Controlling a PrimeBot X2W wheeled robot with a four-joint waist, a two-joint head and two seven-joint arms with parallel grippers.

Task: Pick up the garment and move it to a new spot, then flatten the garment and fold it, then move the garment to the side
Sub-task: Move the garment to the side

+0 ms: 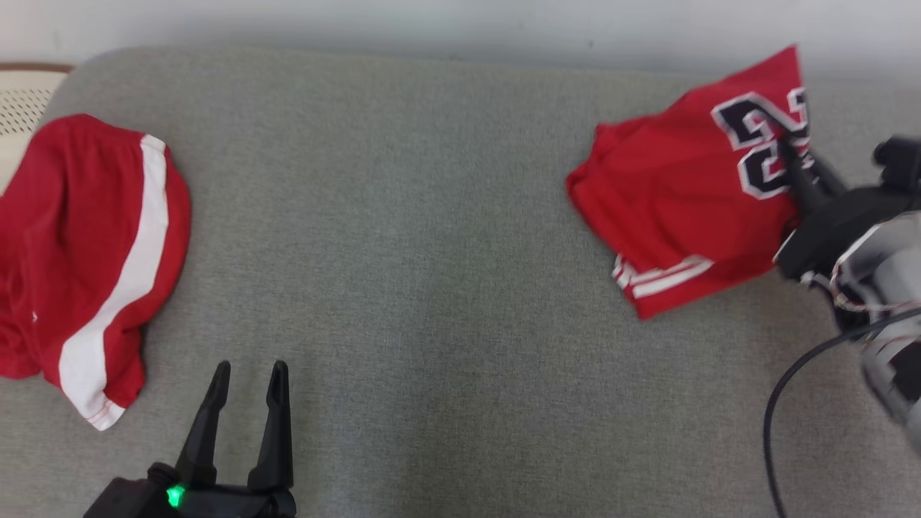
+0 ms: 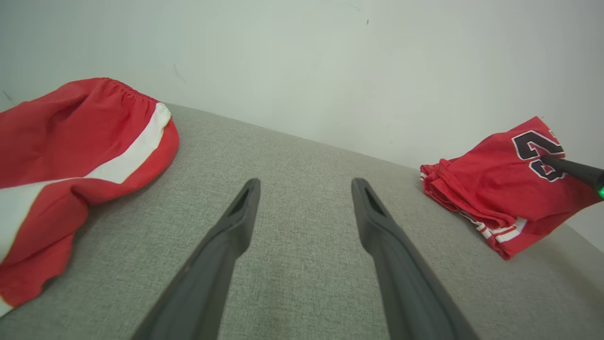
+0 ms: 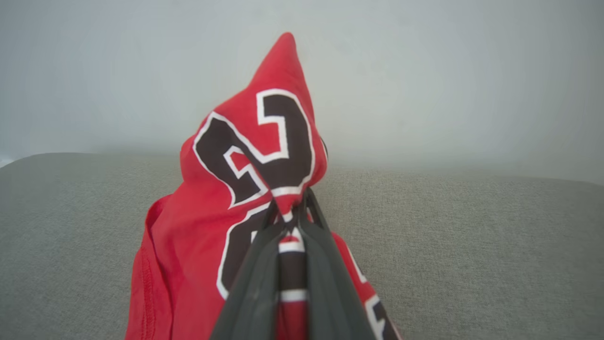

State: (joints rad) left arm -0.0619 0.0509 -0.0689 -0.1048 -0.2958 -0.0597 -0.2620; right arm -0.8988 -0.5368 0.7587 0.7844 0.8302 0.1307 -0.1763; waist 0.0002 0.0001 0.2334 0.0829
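Head view, nearest first: the left gripper [image 1: 251,370] hovers spread wide and empty over the grey cushion [image 1: 432,252]. Farther right, the right gripper [image 1: 790,151] pinches the red numbered jersey [image 1: 669,194] (bunched, one corner peaked). Pick-up looks begun; relocating, flattening, folding and setting aside likely remain.

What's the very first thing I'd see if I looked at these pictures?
The bright red jersey with big black-and-white numbers stands out on the right of the grey fabric cushion, pinched into a peak by the shut right gripper. Next come the red shorts with a white stripe at the left edge, and the left gripper, open over bare cushion near them.
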